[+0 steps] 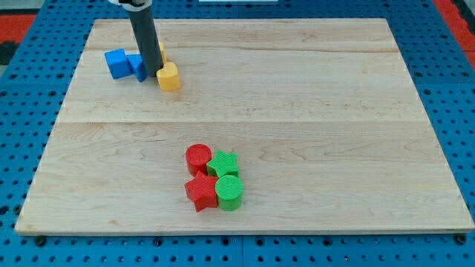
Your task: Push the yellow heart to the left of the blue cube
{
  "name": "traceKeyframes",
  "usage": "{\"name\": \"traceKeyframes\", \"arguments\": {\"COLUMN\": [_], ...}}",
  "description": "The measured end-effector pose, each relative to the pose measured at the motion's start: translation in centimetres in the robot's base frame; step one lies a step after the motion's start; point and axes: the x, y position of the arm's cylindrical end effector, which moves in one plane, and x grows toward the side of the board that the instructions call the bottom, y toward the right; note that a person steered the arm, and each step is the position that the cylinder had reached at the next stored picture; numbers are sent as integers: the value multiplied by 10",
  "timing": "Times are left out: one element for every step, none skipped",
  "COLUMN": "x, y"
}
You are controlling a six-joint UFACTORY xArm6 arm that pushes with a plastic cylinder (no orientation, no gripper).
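Yellow heart (pixel 169 76) sits just to the view's right of my tip (pixel 151 76), about touching the rod. My tip is a bare rod that holds nothing. Just to its left is a blue block (pixel 138 66), partly hidden, and beyond that the blue cube (pixel 116 63). Another yellow block (pixel 160 52) peeks out behind the rod. Well below lie a red cylinder (pixel 198 158), green star (pixel 223 163), red star (pixel 200 191) and green cylinder (pixel 229 192), clustered on the wooden board (pixel 334 111).

Pale wooden board (pixel 312 111), blue cube (pixel 116 63), yellow heart (pixel 169 77) near top left, red and green blocks (pixel 214 178) clustered low centre
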Motion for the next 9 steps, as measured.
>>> {"name": "traceKeyframes", "arguments": {"x": [4, 5, -11, -18, -18, -18, -10, -3, -3], "y": [-1, -1, -1, -1, 27, 75, 88, 63, 1]}}
